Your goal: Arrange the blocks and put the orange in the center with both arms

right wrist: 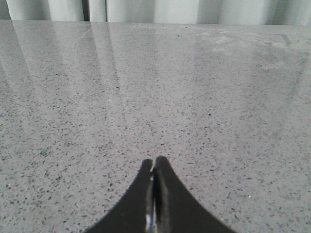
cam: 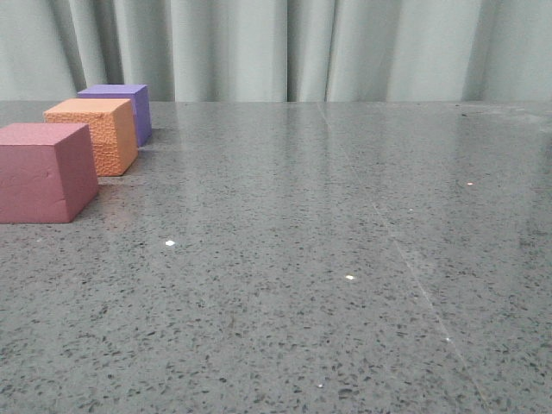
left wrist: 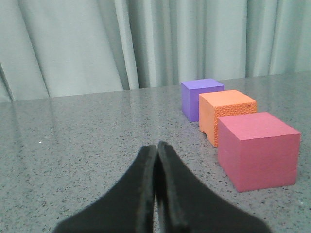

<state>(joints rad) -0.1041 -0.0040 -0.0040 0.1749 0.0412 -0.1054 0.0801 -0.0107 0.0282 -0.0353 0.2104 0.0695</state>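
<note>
Three foam blocks stand in a row at the table's far left. The pink-red block (cam: 41, 172) is nearest, the orange (cam: 95, 134) sits in the middle, and the purple block (cam: 122, 108) is farthest. The left wrist view shows the same row: purple block (left wrist: 200, 98), orange (left wrist: 224, 115), pink-red block (left wrist: 257, 149). My left gripper (left wrist: 157, 145) is shut and empty, apart from the blocks. My right gripper (right wrist: 154, 161) is shut and empty over bare table. Neither gripper appears in the front view.
The speckled grey table (cam: 328, 259) stretches right of the blocks. A pale curtain (cam: 276, 47) hangs behind the table's far edge.
</note>
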